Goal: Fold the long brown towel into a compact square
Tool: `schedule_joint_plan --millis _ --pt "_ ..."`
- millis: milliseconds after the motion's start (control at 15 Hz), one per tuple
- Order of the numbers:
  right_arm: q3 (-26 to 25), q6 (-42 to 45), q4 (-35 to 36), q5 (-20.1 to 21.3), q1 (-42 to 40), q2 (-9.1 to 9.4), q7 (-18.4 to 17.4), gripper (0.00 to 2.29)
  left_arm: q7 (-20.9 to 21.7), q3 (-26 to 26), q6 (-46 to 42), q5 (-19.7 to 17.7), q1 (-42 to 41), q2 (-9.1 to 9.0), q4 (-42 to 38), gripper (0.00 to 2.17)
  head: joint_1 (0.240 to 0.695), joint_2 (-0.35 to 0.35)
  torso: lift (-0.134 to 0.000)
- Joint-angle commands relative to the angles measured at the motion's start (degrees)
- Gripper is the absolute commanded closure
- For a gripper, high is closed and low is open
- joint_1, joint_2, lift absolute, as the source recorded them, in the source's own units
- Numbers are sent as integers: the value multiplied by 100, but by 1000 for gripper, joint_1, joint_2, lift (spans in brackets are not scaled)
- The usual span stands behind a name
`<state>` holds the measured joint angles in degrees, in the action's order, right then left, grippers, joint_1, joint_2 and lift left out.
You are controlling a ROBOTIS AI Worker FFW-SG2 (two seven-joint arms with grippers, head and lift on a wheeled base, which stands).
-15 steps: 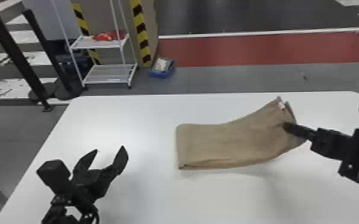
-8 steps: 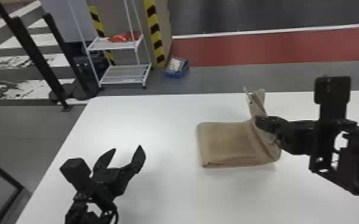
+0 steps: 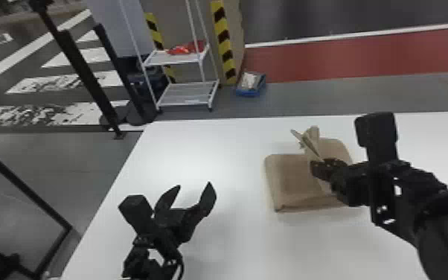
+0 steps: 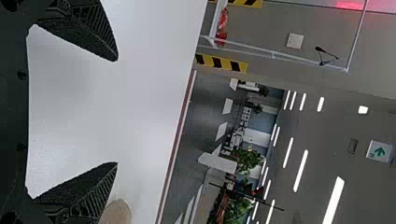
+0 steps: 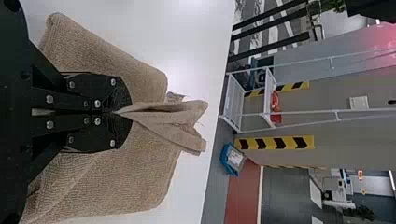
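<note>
Brown cloth stands up as a crooked flap (image 3: 311, 138) in the head view; released like this, its splayed ends could settle askew and spoil the square. The towel (image 3: 292, 182) lies partly folded on the white table (image 3: 216, 149), beneath and around the tips of the right gripper (image 3: 315, 167), and well to the right of the left gripper (image 3: 193, 186). In the left wrist view, that gripper is spread wide and empty, a bit of towel showing past one finger. In the right wrist view, closed fingers pinch a narrow pleat, which might slip or drag the layers below.
</note>
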<state>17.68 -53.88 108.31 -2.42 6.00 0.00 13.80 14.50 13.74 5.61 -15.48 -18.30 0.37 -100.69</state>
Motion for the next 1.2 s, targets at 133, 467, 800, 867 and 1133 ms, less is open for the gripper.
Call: schedule_joint_plan --millis 133,467,800,867,1133 --pt "323 680 -504 -321 95 5 194 33 0 -2 -3 1 11 7 32 80 695 337 -126" --pt "-81 874 -803 -1270 147 5 774 235 9 -11 -55 1 37 16 76 80 695 350 -126" --pt "288 1366 -1734 -1208 587 5 1090 2020 9 -187 -55 10 213 42 252 80 695 350 -126" --pt "394 1630 -1928 -1191 640 5 1125 2020 9 -266 -55 10 301 86 340 80 695 350 -126" --pt "675 2051 -2587 -1059 877 5 1275 2020 0 -407 -55 1 468 174 507 80 695 350 -126"
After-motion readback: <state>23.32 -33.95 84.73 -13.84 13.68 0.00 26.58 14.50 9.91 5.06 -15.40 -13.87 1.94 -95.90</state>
